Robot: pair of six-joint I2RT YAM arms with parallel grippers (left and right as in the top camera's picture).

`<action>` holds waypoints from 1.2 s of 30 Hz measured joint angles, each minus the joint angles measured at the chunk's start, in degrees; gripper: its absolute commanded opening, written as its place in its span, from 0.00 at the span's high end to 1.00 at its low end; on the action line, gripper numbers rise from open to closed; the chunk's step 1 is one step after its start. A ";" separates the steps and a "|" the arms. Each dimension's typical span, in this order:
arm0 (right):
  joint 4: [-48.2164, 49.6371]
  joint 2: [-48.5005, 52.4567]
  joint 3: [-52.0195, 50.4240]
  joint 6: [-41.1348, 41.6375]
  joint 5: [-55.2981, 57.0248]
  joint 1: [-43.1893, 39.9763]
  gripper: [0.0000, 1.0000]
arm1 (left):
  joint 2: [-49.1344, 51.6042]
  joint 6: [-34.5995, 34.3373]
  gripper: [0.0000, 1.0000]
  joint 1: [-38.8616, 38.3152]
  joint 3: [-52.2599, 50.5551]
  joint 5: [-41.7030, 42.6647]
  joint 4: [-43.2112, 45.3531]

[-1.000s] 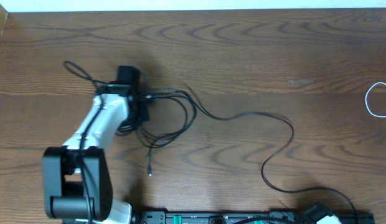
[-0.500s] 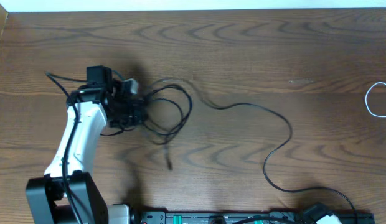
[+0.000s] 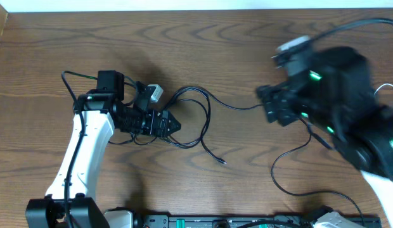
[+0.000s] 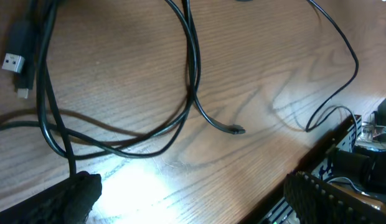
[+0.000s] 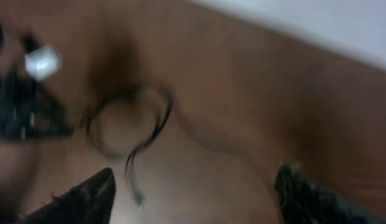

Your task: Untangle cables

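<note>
Overhead, the left pincer (image 3: pixel 173 123) has just sprung wide by the cables (image 3: pixel 210 117), left of centre on the desk (image 3: pixel 184 44), as the right pincer (image 3: pixel 267 106) swings in; the left wrist view, then the blurred right one, each shows wide, empty jaws, so a fresh grip seems due.

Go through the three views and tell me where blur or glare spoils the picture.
Overhead: sharp on the left gripper and black cables, but the right arm is motion-smeared. Left wrist: crisp, with a bright glare patch on the table. Right wrist: blurred throughout, a cable loop only a smudge.
</note>
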 measured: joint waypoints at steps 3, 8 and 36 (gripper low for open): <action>-3.30 5.46 0.00 -0.24 -3.89 0.00 0.17 | -1.27 -1.27 0.00 0.00 0.00 -1.86 0.39; -5.99 15.23 0.00 -0.28 -6.69 0.00 0.16 | -5.46 -9.81 0.00 0.00 0.00 -12.98 2.32; 19.17 47.10 -0.11 -33.22 -5.51 2.62 0.34 | -34.53 -20.35 0.00 0.00 0.00 -22.97 -14.23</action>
